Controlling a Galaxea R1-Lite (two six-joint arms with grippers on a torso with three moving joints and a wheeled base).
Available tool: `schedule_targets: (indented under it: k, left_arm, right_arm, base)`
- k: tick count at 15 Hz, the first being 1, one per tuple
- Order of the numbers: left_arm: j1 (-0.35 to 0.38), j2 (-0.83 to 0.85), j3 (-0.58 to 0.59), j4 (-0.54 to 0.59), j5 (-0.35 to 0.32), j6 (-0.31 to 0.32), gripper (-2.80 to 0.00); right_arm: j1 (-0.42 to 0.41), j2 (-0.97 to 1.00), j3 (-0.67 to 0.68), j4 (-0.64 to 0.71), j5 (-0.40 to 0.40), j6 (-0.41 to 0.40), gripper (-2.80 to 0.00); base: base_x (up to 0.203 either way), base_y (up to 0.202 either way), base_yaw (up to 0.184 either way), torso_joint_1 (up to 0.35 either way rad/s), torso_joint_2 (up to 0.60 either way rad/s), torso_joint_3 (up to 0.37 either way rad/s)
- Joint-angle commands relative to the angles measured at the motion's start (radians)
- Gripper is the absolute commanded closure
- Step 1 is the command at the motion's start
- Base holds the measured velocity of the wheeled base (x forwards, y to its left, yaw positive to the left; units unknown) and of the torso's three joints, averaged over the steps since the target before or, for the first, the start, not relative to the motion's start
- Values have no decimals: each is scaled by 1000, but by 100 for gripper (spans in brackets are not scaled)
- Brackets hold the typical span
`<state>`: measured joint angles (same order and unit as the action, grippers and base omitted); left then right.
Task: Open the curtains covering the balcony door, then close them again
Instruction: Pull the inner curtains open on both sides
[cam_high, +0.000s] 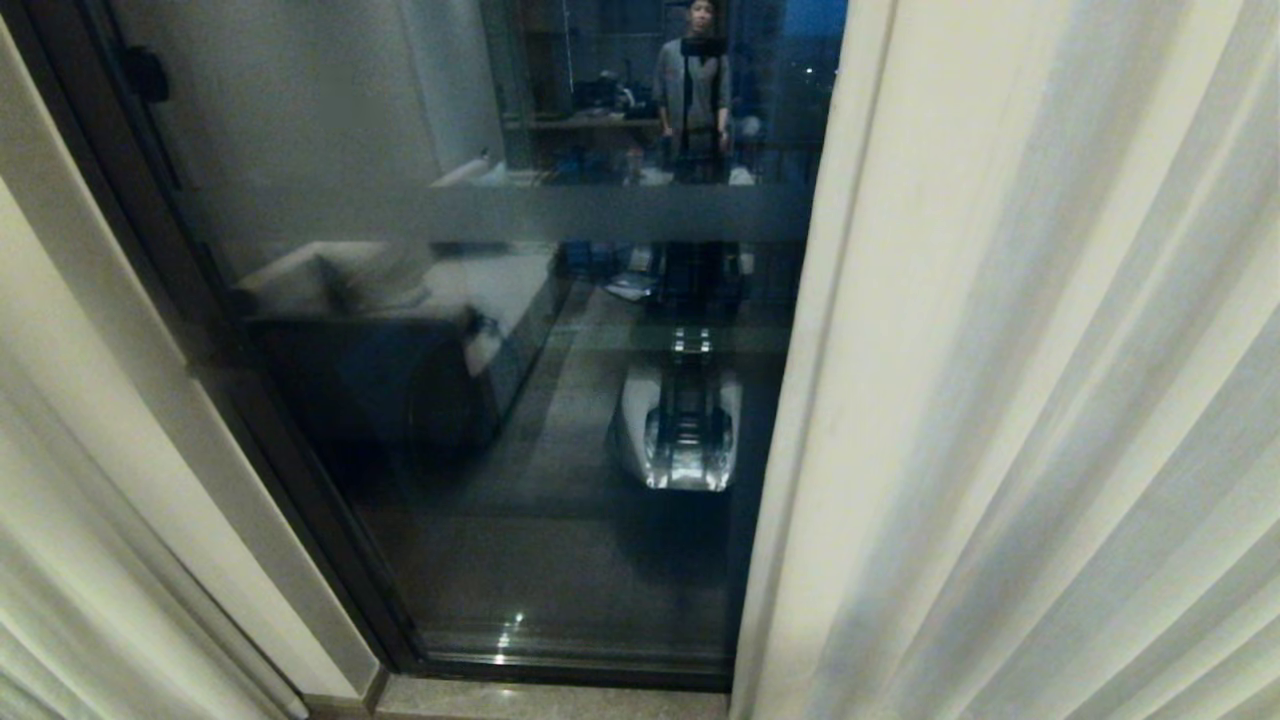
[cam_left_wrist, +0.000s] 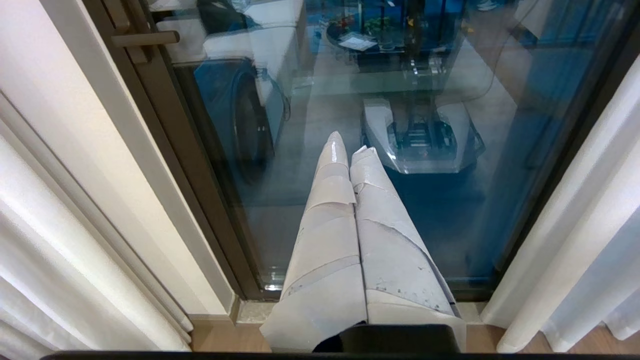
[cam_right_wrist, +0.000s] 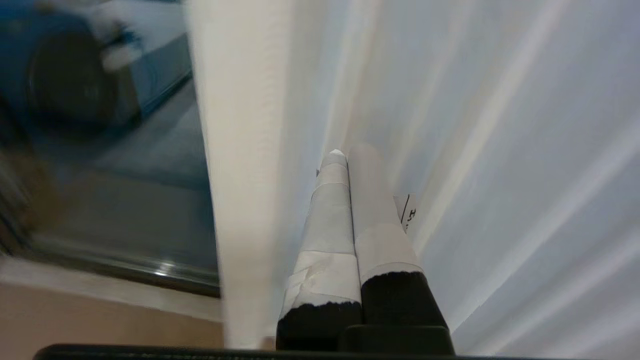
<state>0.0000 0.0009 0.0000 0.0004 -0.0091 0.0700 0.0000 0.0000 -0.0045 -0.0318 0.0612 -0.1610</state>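
Pleated cream woven curtains (cam_high: 1050, 400) parted, glossy dark-framed balcony door (cam_high: 500, 400), both taped hands pressed together, seemingly empty.

The right curtain (cam_high: 1050, 400) hides the right part of the balcony door (cam_high: 500, 450) and runs off the picture's edges. The left curtain (cam_high: 60, 560) is cut off too. Reflections in the glass are dim and blurred.
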Motion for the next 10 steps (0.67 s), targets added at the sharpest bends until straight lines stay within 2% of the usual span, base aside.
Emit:
schedule_targets:
  k: [1, 3, 8, 10]
  left_arm:
    - [0, -1, 0, 0, 0, 1, 0]
    - [0, -1, 0, 0, 0, 1, 0]
    - [0, -1, 0, 0, 0, 1, 0]
    - [0, -1, 0, 1, 0, 1, 0]
  right_arm:
    - [0, 4, -36, -1, 43, -29, 0]
    - [0, 74, -140, 23, 186, -32, 0]
    - [-1, 465, -387, 28, 412, -66, 0]
    - [0, 644, -449, -3, 494, -113, 0]
  base:
    - [0, 0, 0, 0, 0, 0]
    - [0, 0, 0, 0, 0, 0]
    - [0, 0, 0, 0, 0, 0]
    - [0, 0, 0, 0, 0, 0]
